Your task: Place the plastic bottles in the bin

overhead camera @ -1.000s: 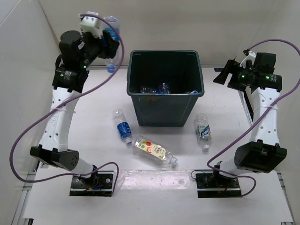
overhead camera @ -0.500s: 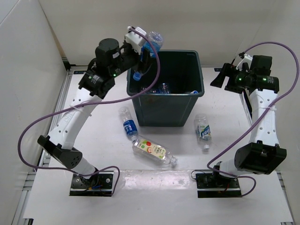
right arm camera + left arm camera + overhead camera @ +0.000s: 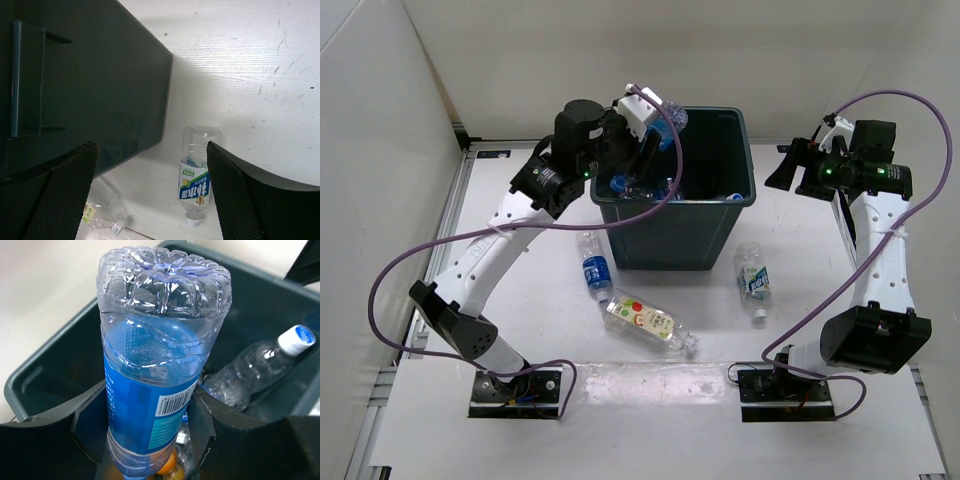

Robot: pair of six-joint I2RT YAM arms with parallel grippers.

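One blue-labelled bottle [image 3: 155, 365], its neck cut off in our left wrist view, sits clamped in the left end effector [image 3: 150, 420] above the bin [image 3: 55, 360]; the right end effector [image 3: 151, 150] gapes wide.

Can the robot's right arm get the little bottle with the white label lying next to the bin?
Probably yes. The white-labelled bottle lies alone on the table beside the bin, with nothing on top of it. The right arm hangs close by, jaws open and empty.

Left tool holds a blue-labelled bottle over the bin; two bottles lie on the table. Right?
No, three lie on the table, per the top external view: blue-labelled bottle, fruit-labelled bottle, white-and-blue bottle. The rest is right.
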